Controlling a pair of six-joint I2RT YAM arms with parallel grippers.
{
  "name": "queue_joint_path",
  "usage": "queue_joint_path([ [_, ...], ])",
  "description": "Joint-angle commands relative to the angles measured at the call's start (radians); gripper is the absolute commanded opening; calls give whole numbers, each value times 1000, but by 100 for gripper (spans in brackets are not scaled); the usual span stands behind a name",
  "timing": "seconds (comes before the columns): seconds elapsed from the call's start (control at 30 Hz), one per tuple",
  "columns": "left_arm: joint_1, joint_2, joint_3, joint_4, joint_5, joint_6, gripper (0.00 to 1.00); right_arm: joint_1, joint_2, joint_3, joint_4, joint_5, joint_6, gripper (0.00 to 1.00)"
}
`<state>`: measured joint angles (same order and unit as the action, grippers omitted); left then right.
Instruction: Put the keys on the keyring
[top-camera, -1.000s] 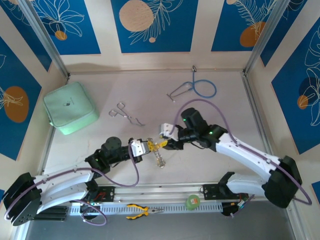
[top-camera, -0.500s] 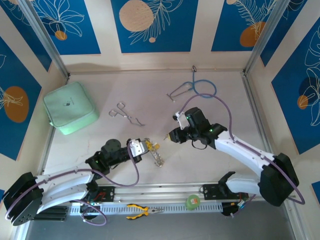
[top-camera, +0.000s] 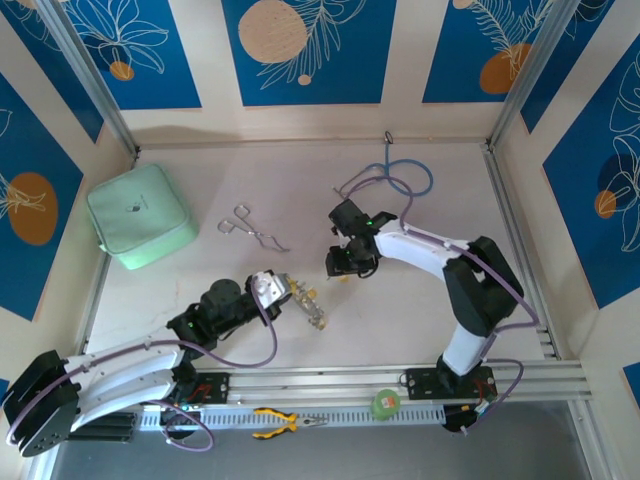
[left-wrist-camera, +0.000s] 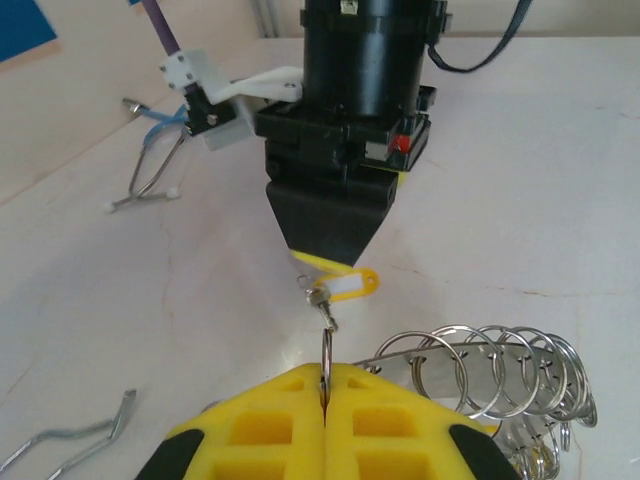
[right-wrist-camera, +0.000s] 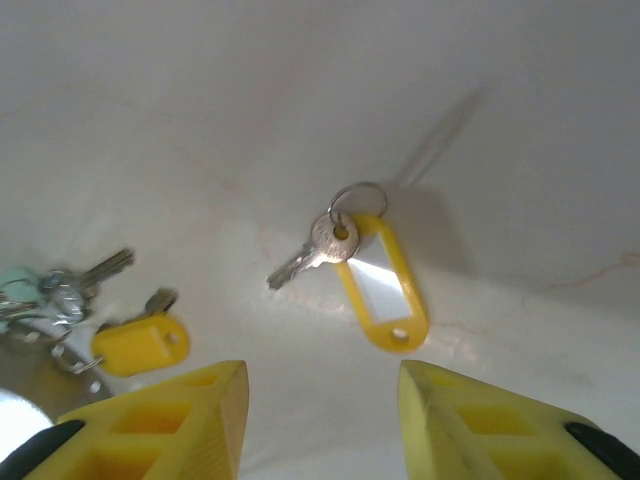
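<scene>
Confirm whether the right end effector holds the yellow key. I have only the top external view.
Observer: It does not. The right end effector is open, and the yellow-tagged key lies flat on the table just beyond its fingertips.
Operator: Report the left grip.
Observer: The left end effector is shut on a thin ring of the keyring, held edge-on.
Operator: Describe that key's head.
Observer: A small ring is threaded through it, beside the tag.

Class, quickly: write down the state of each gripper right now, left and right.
Left gripper: closed on the keyring.
Right gripper: open, empty, above a yellow-tagged key.
</scene>
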<state>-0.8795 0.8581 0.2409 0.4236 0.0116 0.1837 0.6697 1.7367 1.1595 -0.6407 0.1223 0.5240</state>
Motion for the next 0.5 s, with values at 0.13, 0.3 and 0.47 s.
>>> queue_joint_path([
  [0.13,4,-19,26,32,-39,-25,0,30,133,126,-66,101,94,45],
  [0.3,4,-14,23,31,-24,-6,0,37,199,183,-100,168,120,40],
  [0.47,4,-11,28,21,8,7,0,48,238,211,-126,211,116,35],
])
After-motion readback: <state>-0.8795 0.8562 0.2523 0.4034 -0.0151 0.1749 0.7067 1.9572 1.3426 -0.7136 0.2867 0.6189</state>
